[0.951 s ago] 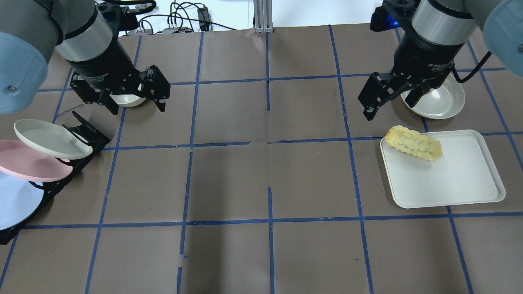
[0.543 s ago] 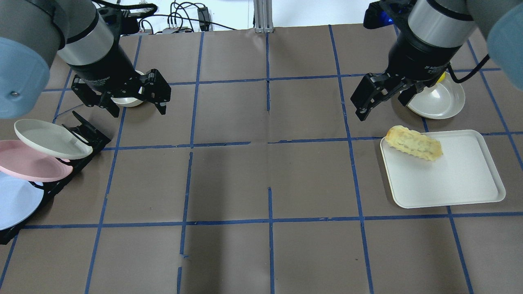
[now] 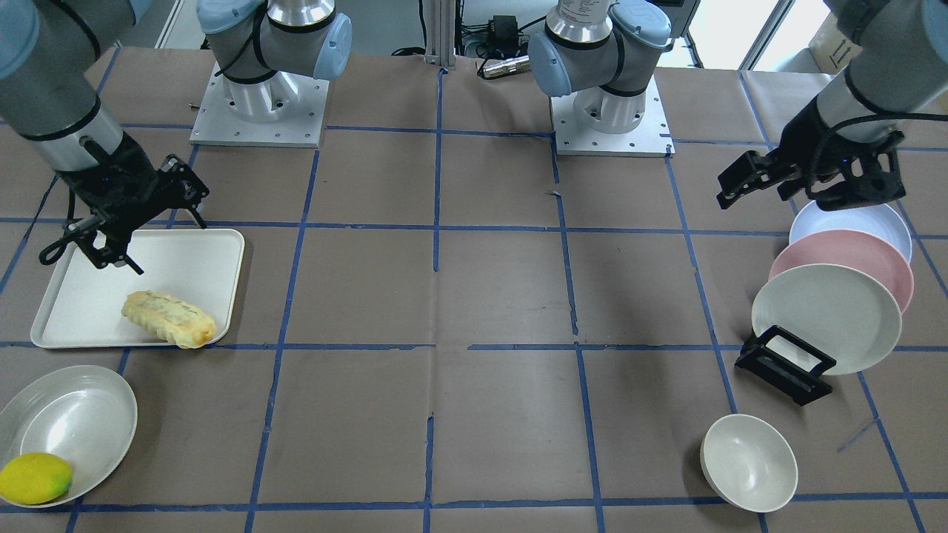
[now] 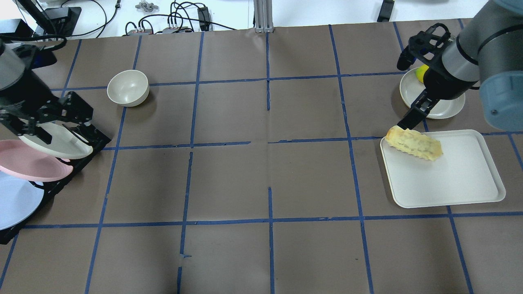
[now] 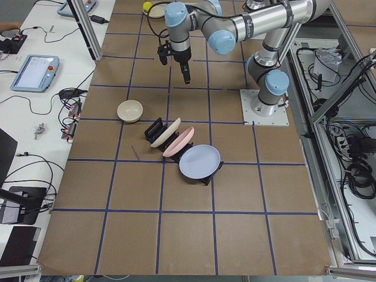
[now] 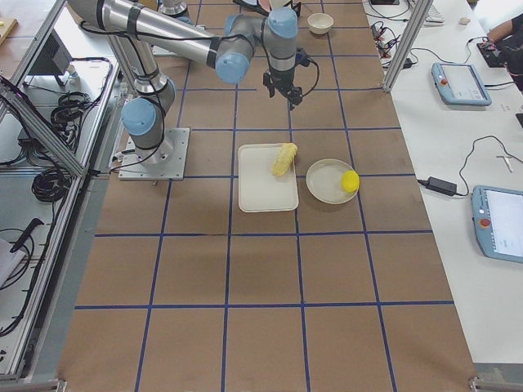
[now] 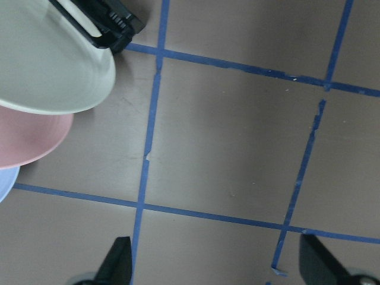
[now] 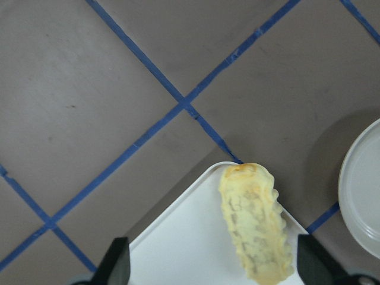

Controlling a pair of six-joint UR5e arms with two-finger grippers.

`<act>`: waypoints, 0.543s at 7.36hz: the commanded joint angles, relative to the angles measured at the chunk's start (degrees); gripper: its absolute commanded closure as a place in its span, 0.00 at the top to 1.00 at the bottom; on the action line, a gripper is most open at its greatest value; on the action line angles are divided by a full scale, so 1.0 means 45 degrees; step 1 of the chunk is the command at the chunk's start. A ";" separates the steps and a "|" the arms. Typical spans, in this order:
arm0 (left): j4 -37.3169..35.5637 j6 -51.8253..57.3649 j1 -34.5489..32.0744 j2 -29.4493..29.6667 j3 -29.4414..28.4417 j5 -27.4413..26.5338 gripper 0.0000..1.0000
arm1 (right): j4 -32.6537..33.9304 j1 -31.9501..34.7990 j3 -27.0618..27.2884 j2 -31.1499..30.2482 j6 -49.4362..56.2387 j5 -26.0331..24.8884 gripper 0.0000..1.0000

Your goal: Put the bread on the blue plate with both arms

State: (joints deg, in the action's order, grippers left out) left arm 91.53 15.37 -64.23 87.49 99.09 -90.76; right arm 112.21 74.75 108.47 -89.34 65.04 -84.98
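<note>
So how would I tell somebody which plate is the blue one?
Look at the robot's left side of the table, where a black rack holds three leaning plates. The blue plate is the end one, nearest the robot. Next to it is a pink plate, then a cream plate; only this one is pale blue.

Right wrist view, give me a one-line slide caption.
Open right fingers poised over the bread, which lies on a corner of the white tray.
</note>
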 commanded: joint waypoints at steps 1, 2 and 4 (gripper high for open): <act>0.0089 0.4026 0.3417 0.0166 0.0013 0.0012 1.00 | 0.2666 -0.0809 0.0349 0.2050 0.2661 0.0096 0.99; -0.0027 0.5476 0.4652 0.0303 -0.0085 -0.0046 1.00 | 0.3514 -0.0888 0.0388 0.2814 0.3275 0.0154 0.99; -0.0803 0.8233 0.6432 0.0653 -0.0164 -0.0417 1.00 | 0.3542 -0.0928 0.0524 0.3387 0.3281 0.0155 0.99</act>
State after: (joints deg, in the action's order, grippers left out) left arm 90.26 44.74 -40.80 89.18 98.65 -92.04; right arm 127.24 70.78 110.39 -75.96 79.18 -84.34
